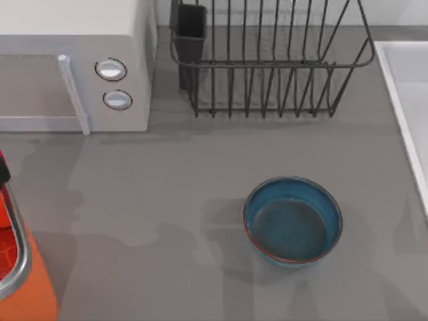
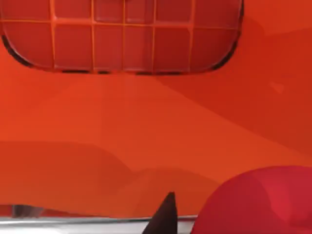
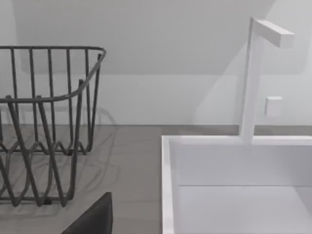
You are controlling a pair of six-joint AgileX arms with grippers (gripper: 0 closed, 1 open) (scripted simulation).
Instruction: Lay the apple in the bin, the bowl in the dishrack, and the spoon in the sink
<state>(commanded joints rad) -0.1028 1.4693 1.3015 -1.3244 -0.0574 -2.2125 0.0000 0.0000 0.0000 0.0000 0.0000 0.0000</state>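
Observation:
The red apple [image 2: 258, 202] hangs close in the left wrist view, over the orange bin's [image 2: 146, 136] inside, beside one dark fingertip [image 2: 165, 217] of my left gripper, which looks shut on it. From above, a sliver of the apple [image 1: 2, 160] shows at the left edge over the bin [image 1: 37, 287]. The blue bowl [image 1: 292, 222] stands upright on the counter, right of centre. The black dishrack [image 1: 267, 63] is at the back and the white sink [image 1: 401, 87] at the right edge. The spoon is out of view. A dark part of my right gripper [image 3: 92, 219] faces the dishrack [image 3: 44, 122] and sink [image 3: 168, 185].
A white microwave [image 1: 73, 60] with two round knobs stands at the back left, next to the dishrack's black cutlery cup [image 1: 191, 27]. A white faucet [image 3: 251, 78] rises behind the sink. Grey counter lies between the bin and the bowl.

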